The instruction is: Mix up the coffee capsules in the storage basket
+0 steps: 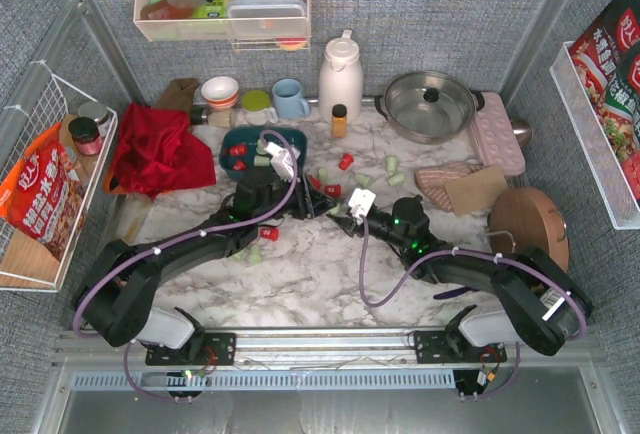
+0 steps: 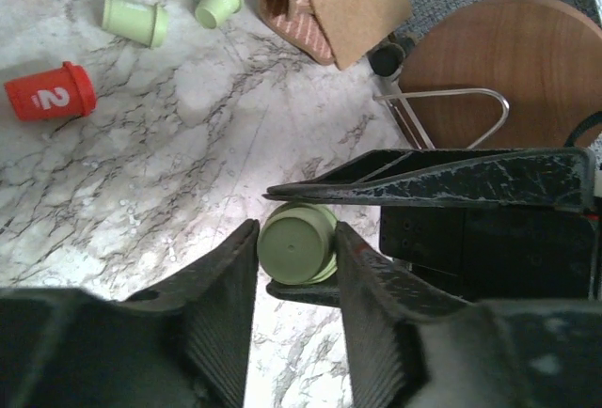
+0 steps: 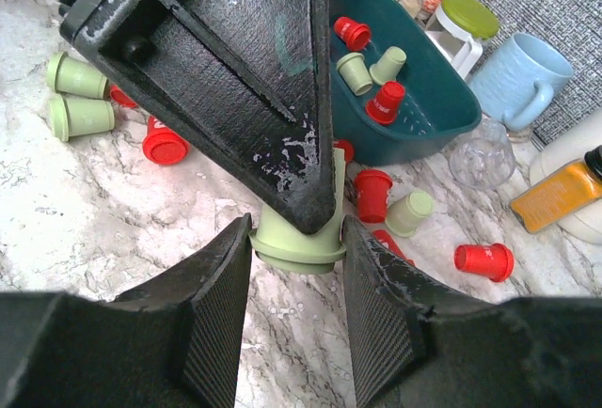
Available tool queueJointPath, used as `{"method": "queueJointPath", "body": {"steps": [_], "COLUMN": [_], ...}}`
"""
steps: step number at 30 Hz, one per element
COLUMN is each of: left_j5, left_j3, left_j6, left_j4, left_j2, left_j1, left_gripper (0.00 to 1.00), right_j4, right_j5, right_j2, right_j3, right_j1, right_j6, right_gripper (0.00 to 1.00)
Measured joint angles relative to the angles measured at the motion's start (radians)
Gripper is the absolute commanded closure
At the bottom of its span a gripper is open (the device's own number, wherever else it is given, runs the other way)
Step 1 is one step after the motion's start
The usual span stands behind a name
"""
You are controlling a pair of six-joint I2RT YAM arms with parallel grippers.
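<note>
ok so both arms are on the same pod rn. One green capsule (image 2: 297,250) is held above mid-table, w/ the left gripper (image 2: 296,231) and the right gripper (image 3: 297,229) meeting nose to nose around it.

Left wrist cam: own pads sit against it at 9 and 3, and the right arm's fingers cross it at 12 and 6. Right wrist cam shows the same from the other side, pads tight on the rim at 9 and 3. So afaict both pairs are clenched on that one pod, which looks like a handoff. Can't tell which one actually carries it, but it's off the marble (image 1: 300,284).

Axis: in the left wrist cam the flat closed end faces the lens, so the long axis prob runs along the left fingers. In the right wrist cam the wide rim is at 6 and the body goes up toward 12 under the left finger.

The bit that matters imo: in the top cam the basket (image 1: 245,136) is at approx 10-11 o'clock from where the grippers meet, near but apart. That's the left arm's side, so left is nearer. My guess is right lets go and left carries it over.

The basket holds a few reds and greens. Loose capsules (image 3: 484,259) lie at 1-2 and around 8 o'clock.
</note>
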Motion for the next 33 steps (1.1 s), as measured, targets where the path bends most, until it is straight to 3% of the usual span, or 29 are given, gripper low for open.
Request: {"method": "queueJointPath", "body": {"steps": [3, 6, 8, 9, 13, 16, 21, 25, 29, 31, 33], "left_j5": [0.011, 0.014, 0.006, -0.001, -0.078, -0.179, -0.407, -0.533, -0.618, -0.647, -0.687], "left_j3": [-0.001, -0.004, -0.002, 0.002, 0.045, 0.072, 0.135, 0.220, 0.319, 0.380, 0.445], "left_j6": [-0.005, -0.008, -0.008, -0.005, 0.005, 0.034, 0.108, 0.159, 0.217, 0.249, 0.278], "left_j4": [0.026, 0.039, 0.035, 0.025, -0.055, -0.116, -0.190, -0.221, -0.223, -0.222, -0.227], "left_j2": [0.004, 0.004, 0.004, 0.004, -0.010, -0.035, -0.024, 0.074, 0.205, 0.279, 0.355], "left_j1": [-0.002, -0.002, -0.002, -0.003, 0.000, 0.020, 0.114, 0.208, 0.266, 0.283, 0.298], "left_gripper": [0.74, 0.80, 0.82, 0.83, 0.83, 0.76, 0.72, 0.70, 0.54, 0.31, 0.16], "right_j4": [-0.005, -0.008, -0.013, -0.014, -0.027, -0.056, -0.130, -0.264, -0.439, -0.483, -0.534], "right_j5": [0.008, 0.016, 0.025, 0.032, 0.085, 0.134, 0.269, 0.423, 0.539, 0.569, 0.586], "right_j2": [-0.003, -0.005, -0.005, -0.005, -0.013, -0.021, -0.026, -0.040, -0.058, -0.047, -0.012], "right_j3": [0.000, 0.001, 0.002, 0.002, 0.003, 0.014, 0.048, 0.122, 0.235, 0.245, 0.251], "right_j1": [0.001, 0.002, 0.004, 0.004, 0.003, 0.003, 0.003, -0.013, -0.067, -0.101, -0.135], "right_j6": [-0.003, -0.002, -0.002, 0.002, 0.010, 0.025, 0.071, 0.182, 0.277, 0.319, 0.364], "right_gripper": [0.53, 0.31, 0.04, 0.01, 0.01, 0.01, 0.01, 0.01, 0.01, 0.01, 0.01]}}
